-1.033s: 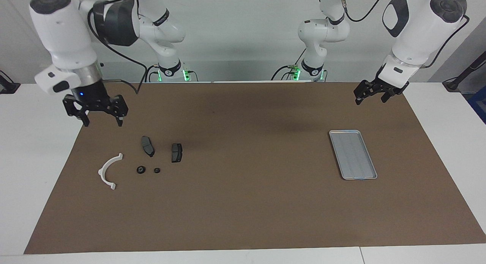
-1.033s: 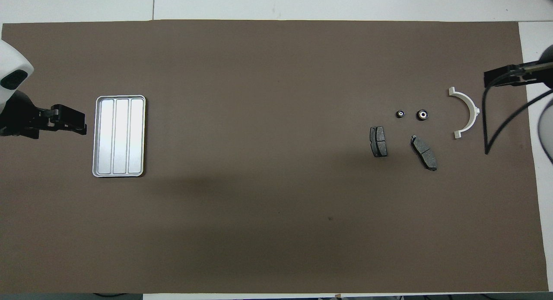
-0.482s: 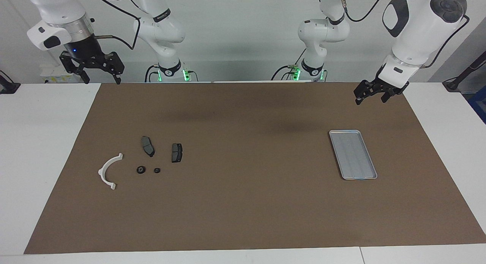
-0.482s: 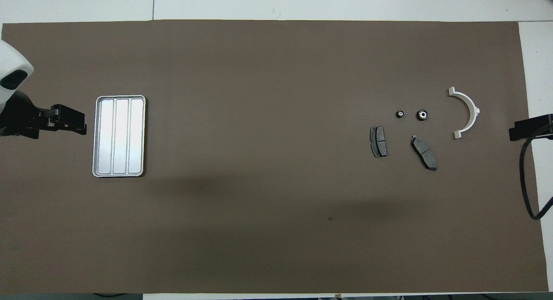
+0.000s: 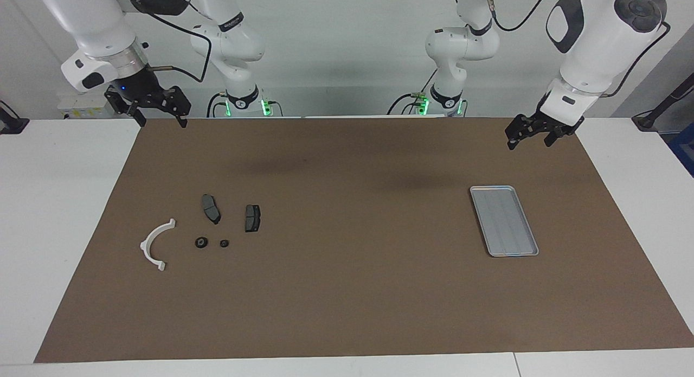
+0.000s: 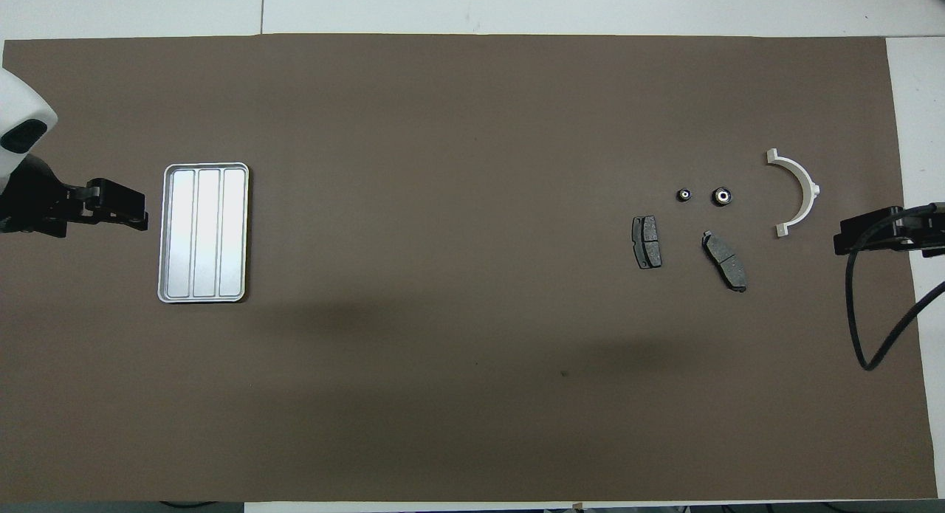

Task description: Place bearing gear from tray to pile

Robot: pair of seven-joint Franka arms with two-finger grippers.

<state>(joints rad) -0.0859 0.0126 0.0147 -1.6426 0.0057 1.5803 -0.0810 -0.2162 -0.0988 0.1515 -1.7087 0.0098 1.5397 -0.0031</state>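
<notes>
The silver tray (image 5: 504, 221) lies empty on the brown mat toward the left arm's end; it also shows in the overhead view (image 6: 203, 232). The pile lies toward the right arm's end: a white semicircular bracket (image 5: 154, 244) (image 6: 797, 192), two dark brake pads (image 5: 211, 208) (image 5: 252, 218), and two small round bearing gears (image 5: 201, 242) (image 5: 224, 243) between them. My right gripper (image 5: 162, 122) hangs open and empty over the mat's side edge at the right arm's end. My left gripper (image 5: 528, 144) waits open and empty over the mat beside the tray.
The brown mat (image 5: 347, 290) covers most of the white table (image 5: 54, 214). A black cable (image 6: 860, 306) hangs from the right arm over the mat's edge.
My right gripper has moved along the mat's side edge, open and empty. The left arm, the tray and the pile have not moved.
</notes>
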